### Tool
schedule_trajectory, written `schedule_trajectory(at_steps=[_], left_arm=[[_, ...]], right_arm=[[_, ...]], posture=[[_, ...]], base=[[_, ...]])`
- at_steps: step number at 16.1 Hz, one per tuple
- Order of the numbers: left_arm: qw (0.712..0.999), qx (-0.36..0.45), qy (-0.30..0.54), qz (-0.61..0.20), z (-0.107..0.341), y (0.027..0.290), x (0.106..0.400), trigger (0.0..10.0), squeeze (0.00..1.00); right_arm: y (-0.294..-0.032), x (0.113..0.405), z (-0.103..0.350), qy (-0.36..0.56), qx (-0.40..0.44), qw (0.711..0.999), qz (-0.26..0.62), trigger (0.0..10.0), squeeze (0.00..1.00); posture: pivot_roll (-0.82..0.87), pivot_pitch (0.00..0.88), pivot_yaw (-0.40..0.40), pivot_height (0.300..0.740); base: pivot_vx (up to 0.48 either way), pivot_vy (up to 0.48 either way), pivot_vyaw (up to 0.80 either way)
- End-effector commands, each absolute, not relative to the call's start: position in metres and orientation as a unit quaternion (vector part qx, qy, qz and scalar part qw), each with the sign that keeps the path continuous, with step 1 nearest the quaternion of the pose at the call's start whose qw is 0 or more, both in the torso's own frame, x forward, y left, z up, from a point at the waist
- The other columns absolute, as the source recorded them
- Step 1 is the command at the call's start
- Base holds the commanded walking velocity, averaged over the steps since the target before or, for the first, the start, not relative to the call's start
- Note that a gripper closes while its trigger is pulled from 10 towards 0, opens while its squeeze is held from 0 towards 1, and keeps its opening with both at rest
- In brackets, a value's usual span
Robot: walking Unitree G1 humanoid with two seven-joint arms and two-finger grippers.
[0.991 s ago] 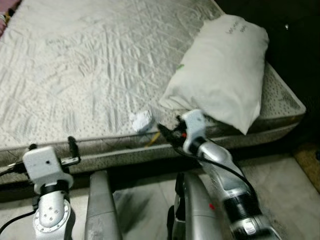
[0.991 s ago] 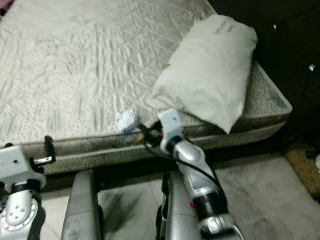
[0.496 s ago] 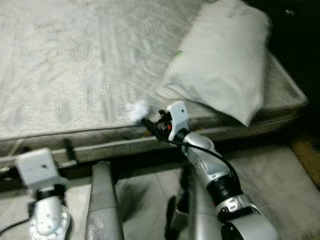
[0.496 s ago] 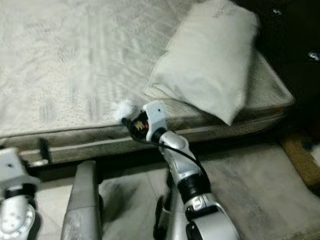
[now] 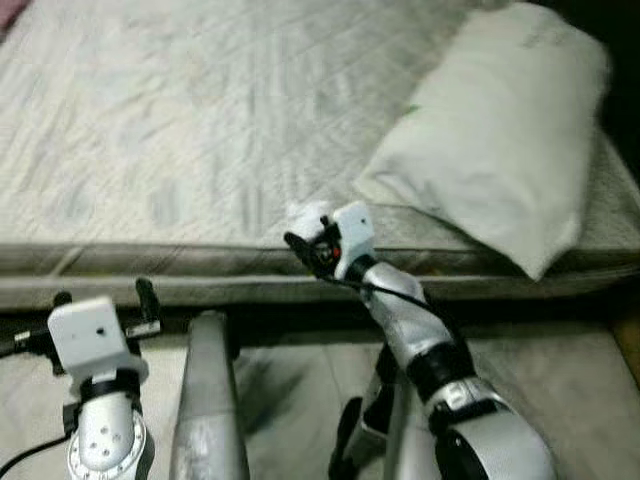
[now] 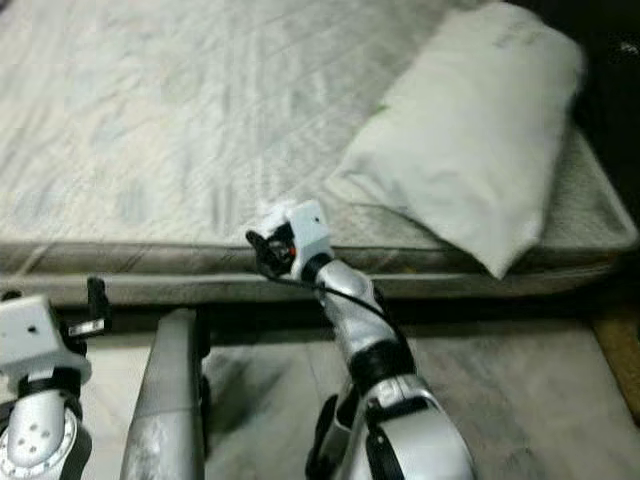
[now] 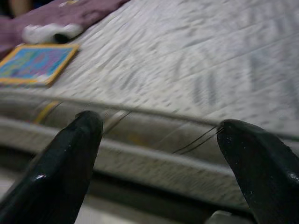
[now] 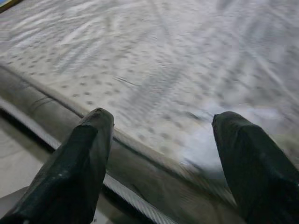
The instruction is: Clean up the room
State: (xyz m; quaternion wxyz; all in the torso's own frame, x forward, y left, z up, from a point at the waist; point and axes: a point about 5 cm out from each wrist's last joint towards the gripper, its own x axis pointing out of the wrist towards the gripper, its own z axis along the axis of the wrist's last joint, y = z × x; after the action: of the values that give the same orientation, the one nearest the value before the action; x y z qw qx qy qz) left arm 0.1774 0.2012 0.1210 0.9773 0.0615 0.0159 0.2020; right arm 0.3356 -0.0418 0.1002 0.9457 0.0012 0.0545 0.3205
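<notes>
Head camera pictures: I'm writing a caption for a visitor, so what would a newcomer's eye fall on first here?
First the big white pillow lying at the right end of the bare quilted mattress. Next the right tool, open, reaching over the mattress's near edge at a small crumpled white scrap. The left tool hangs low by the bed's side, also open.

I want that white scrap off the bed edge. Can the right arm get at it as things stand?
Probably yes. The right gripper is at the mattress edge beside the crumpled white scrap, jaws open, with nothing between them. The pillow lies off to the side.
</notes>
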Motion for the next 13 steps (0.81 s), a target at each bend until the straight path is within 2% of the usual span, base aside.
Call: schedule_trajectory(at_steps=[1,4,8,10,13], left_arm=[[0.976,0.065,0.019,0.208,0.120,0.202,0.175,10.0,0.00],[0.973,0.068,0.023,0.220,0.120,0.203,0.175,10.0,0.00],[0.978,0.066,0.022,0.199,0.121,0.200,0.174,10.0,0.00],[0.978,0.063,0.026,0.198,0.120,0.196,0.171,10.0,0.00],[0.978,0.061,0.031,0.195,0.122,0.195,0.167,10.0,0.00]], right_arm=[[-0.038,0.338,0.103,0.043,-0.006,0.948,0.314,10.0,0.00],[-0.043,0.345,0.102,0.043,-0.005,0.965,0.259,10.0,0.00],[-0.055,0.358,0.107,0.033,-0.038,0.979,0.198,10.0,0.00],[-0.065,0.363,0.106,0.053,-0.016,0.986,0.155,10.0,0.00],[-0.077,0.365,0.104,0.049,-0.031,0.989,0.133,10.0,0.00]], posture=[[0.21,0.167,-0.104,0.536],[0.22,0.153,-0.100,0.536],[0.23,0.179,-0.090,0.536],[0.23,0.194,-0.082,0.536],[0.23,0.229,-0.071,0.536]], base=[[0.000,0.000,0.79],[0.000,0.000,0.67],[0.000,0.000,0.00],[0.000,0.000,0.00],[0.000,0.000,-0.34]])
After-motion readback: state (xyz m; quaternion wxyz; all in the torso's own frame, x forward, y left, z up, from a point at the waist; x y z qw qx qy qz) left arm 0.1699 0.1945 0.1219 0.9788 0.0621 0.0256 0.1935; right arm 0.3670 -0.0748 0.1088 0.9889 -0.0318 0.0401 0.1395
